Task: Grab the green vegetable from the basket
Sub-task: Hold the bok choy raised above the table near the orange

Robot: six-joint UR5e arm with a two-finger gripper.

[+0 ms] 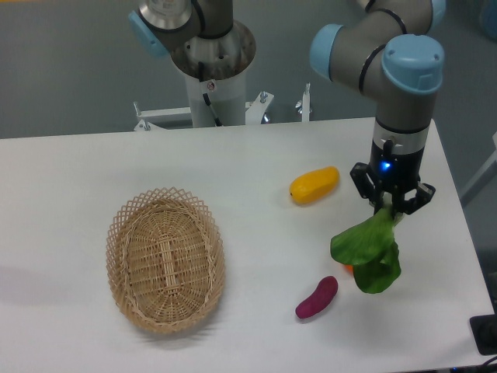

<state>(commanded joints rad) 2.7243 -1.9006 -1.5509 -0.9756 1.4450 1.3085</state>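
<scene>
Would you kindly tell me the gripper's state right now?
Gripper: closed on the leafy green bok choy, which hangs above the white table.

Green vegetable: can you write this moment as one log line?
gripper: shut on green vegetable | vegetable: hanging over table | basket: empty
</scene>
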